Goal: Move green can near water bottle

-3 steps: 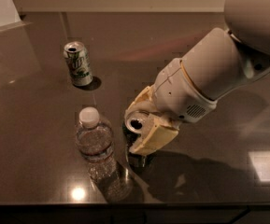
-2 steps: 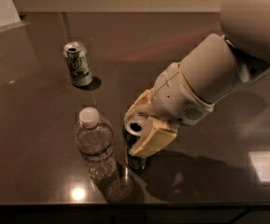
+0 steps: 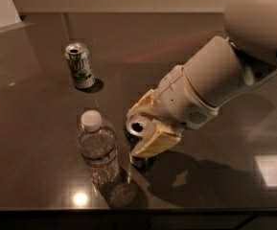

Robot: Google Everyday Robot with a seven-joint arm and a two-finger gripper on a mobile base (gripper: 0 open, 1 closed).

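The green can (image 3: 139,127) stands just right of the water bottle (image 3: 98,150), a small gap apart. Only its silver top and a bit of its dark body low down show. My gripper (image 3: 138,137) reaches in from the right, and its cream fingers (image 3: 156,140) are open around the can, one in front and one behind. The can's base looks to be at the dark tabletop (image 3: 32,128). The water bottle is clear, with a white cap, and stands upright at the front left.
A white-silver can with green and red print (image 3: 80,66) stands upright at the back left. The table's front edge runs just below the bottle. My large white arm (image 3: 214,80) covers the right side. A pale wall lies behind.
The upper arm has shifted slightly down and to the left. The gripper, the green can and the bottle stay where they were.
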